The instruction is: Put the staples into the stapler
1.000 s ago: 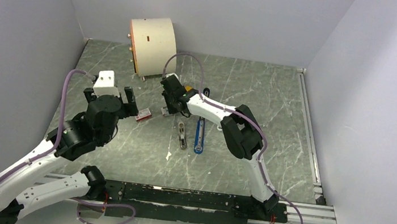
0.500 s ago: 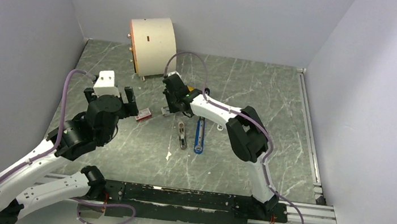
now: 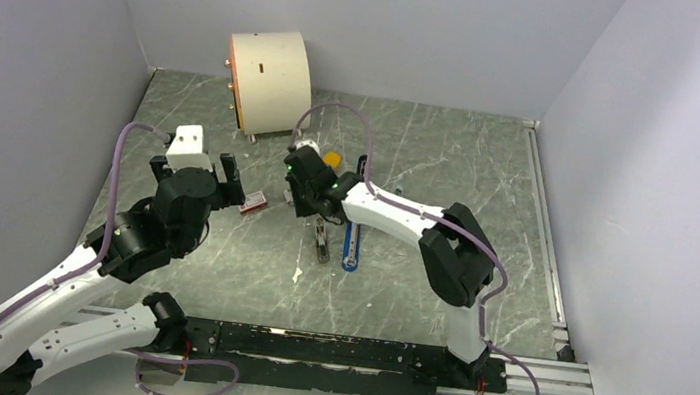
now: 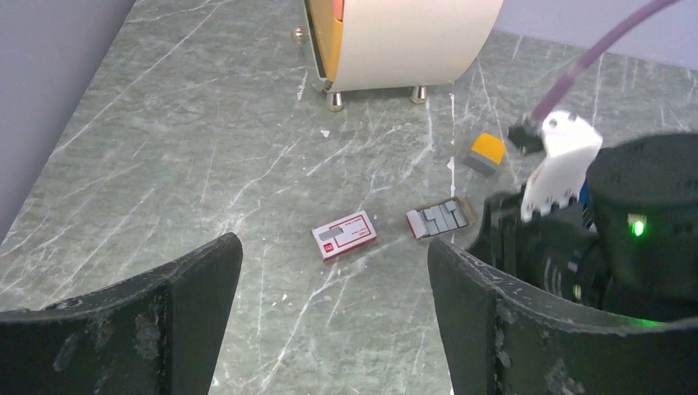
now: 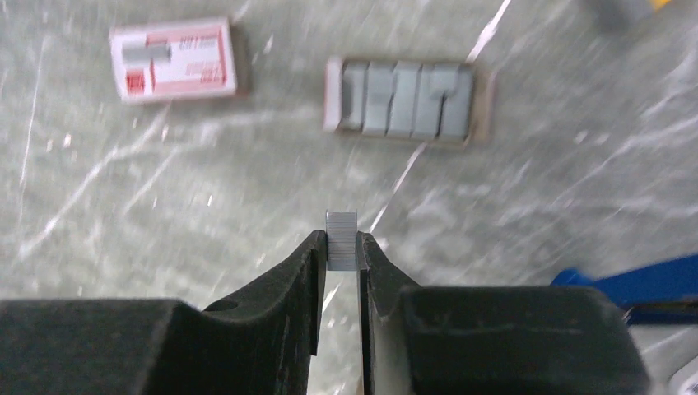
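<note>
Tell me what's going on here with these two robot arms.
The right gripper has a short strip of staples pinched between its fingertips, above the table near an open tray of more strips. The blue stapler lies opened on the table close by. The left gripper hangs open, holding nothing.

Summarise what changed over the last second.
The right arm drew back toward the near side, its elbow swinging nearer and rightward, leaving the right hand to the left of the stapler. That hand is shut on the staples; no grab or release shows. The left hand, open, the stapler and the red-and-white box stayed put.
</note>
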Robot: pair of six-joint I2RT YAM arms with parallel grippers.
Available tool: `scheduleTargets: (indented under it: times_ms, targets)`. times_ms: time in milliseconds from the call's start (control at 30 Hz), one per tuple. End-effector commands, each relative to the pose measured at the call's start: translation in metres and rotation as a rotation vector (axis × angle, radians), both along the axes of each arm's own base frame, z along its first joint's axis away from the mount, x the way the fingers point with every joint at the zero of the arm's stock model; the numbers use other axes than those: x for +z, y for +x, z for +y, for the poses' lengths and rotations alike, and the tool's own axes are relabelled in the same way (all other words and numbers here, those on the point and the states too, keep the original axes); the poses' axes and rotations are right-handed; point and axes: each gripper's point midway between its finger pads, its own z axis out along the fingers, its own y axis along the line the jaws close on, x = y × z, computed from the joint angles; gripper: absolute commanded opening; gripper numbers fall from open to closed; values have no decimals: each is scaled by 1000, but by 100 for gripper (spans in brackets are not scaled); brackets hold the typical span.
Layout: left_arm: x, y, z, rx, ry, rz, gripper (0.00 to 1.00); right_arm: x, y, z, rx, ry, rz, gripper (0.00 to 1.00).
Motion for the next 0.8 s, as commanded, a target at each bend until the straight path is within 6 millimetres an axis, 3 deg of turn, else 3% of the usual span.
scheduleTargets:
  times_ms: [0,133,267,500,767]
  targets:
    - [0,-1,0,-5,-22,-8,88,0,-46,0,-14,25,84,23]
    - [1,-5,2,-11,-42,-10,87,-14,-89,1,10,18,160,23]
    - [2,-8,2,-22,-63,-24,88,-24,-116,0,15,-26,188,24]
    - [1,-8,-2,-37,-62,-11,87,-35,-138,0,28,-80,214,24]
    - [3,-8,-4,-49,-78,-20,85,-50,-143,-6,38,-164,236,24]
